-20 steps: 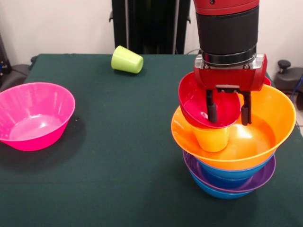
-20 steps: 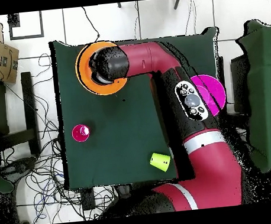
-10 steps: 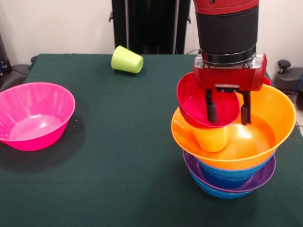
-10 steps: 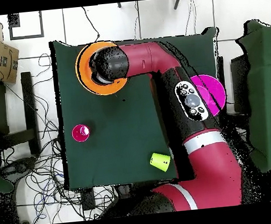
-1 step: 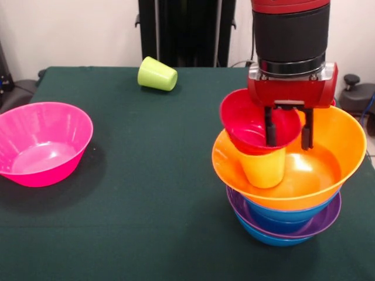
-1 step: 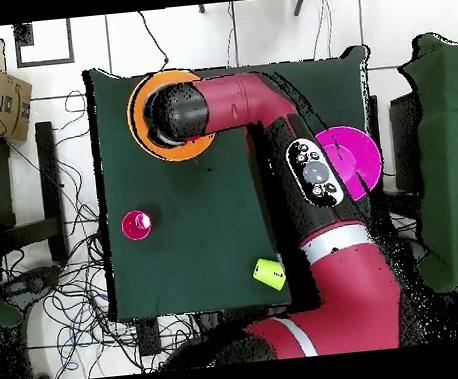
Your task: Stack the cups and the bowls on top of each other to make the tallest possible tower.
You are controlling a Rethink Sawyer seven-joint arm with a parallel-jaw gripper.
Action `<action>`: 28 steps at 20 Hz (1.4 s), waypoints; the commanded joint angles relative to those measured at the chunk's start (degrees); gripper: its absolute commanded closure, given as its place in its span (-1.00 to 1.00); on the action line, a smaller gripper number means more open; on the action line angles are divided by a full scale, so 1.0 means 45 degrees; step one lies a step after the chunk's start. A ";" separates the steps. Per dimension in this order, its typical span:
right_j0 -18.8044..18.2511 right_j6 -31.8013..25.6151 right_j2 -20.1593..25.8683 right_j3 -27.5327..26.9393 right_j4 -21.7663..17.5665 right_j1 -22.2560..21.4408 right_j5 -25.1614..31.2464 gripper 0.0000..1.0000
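Red bowl [image 5: 252, 122] sits tilted on the yellow cup [image 5: 263, 168] inside the orange bowl [image 5: 328, 175], atop the blue and purple bowls of the tower. Directly above, the hand [image 5: 288, 133] has its fingers parted astride the red bowl's rim, one inside, one outside, gripping nothing I can confirm. Pink bowl [image 5: 41, 143] lies well apart across open worktop [image 5: 152, 205], lime cup [image 5: 157, 74] on its side.

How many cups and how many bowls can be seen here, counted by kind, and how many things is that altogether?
Cups: 3, namely yellow cup, lime green cup, red cup
Bowls: 6, namely pink bowl, orange bowl, small red bowl, purple bowl, upper blue bowl, lowest blue bowl
Total: 9
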 commanded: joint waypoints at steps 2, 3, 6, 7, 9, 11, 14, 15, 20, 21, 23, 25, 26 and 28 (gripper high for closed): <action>0.0559 -0.0457 -0.0713 0.0862 -0.0637 -0.0208 0.0762 1.00; 0.0560 -0.0470 -0.0725 0.0867 -0.0611 -0.0203 0.0787 1.00; 0.0585 -0.0492 -0.0775 0.0932 -0.0598 -0.0234 0.0785 1.00; 0.0607 -0.0485 -0.0807 0.0935 -0.0586 -0.0242 0.0817 1.00; 0.0649 -0.0486 -0.0848 0.0892 -0.0540 -0.0241 0.0954 1.00; 0.0707 -0.0422 -0.0920 0.0849 -0.0549 -0.0240 0.0941 1.00; 0.0868 -0.0260 -0.1104 0.0676 -0.0663 -0.0250 0.0803 1.00; 0.0905 -0.0215 -0.1135 0.0711 -0.0650 -0.0269 0.0770 1.00; 0.1005 -0.0266 -0.1278 0.0572 -0.0510 -0.0367 0.1011 1.00; 0.1010 -0.0282 -0.1314 0.0561 -0.0493 -0.0378 0.1026 1.00; 0.1012 -0.0314 -0.1358 0.0490 -0.0461 -0.0354 0.1036 1.00; 0.1019 -0.0341 -0.1382 0.0492 -0.0423 -0.0350 0.1103 1.00; 0.1000 -0.0362 -0.1369 0.0524 -0.0370 -0.0347 0.1151 1.00; 0.1019 -0.0356 -0.1404 0.0551 -0.0384 -0.0361 0.1141 -1.00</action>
